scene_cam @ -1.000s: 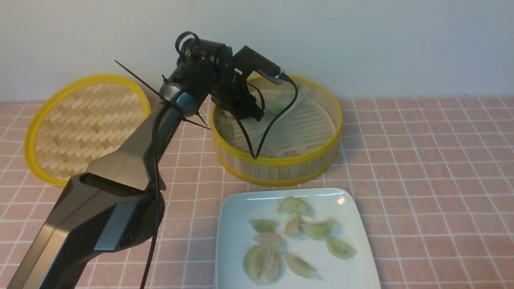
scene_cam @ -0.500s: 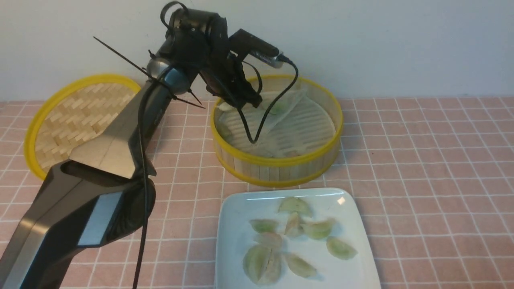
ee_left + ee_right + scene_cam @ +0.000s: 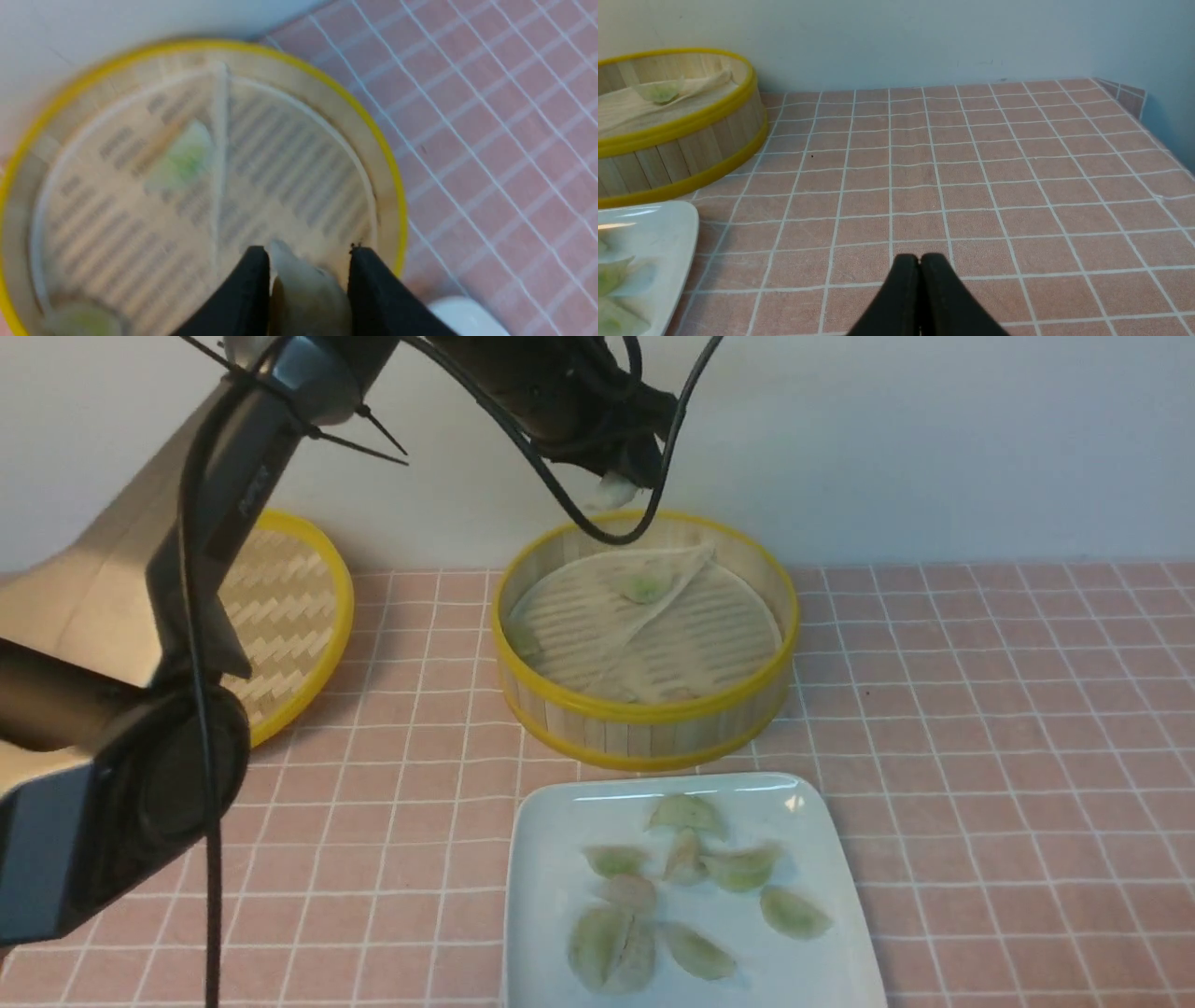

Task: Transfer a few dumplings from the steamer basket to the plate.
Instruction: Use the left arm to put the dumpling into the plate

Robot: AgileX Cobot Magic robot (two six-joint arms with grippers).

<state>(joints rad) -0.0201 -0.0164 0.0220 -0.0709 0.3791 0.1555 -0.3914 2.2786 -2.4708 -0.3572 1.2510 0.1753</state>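
A robot's left tool [image 3: 624, 476] hangs high above the steamer basket [image 3: 644, 717], its two black fingers [image 3: 252, 294] drawn partway together on a pale dumpling [image 3: 303, 294] pinched between them, well clear of the slatted floor. In the basket, a folded liner sheet [image 3: 579, 611] covers part of the slats; one green-filled dumpling [image 3: 644, 586] lies toward the far side, and a second [image 3: 523, 639] sits against the left wall. Just in front of the basket, the white square plate [image 3: 551, 840] carries a loose cluster of dumplings [image 3: 742, 868]. A woven lid [image 3: 289, 607] with a yellow rim sits to the left of the basket, close to the wall. Seen only from its own wrist camera, the right tool [image 3: 920, 257] has its tips pressed together with nothing between them, over bare pink-checked bench [image 3: 1017, 163] to the right of plate and basket.
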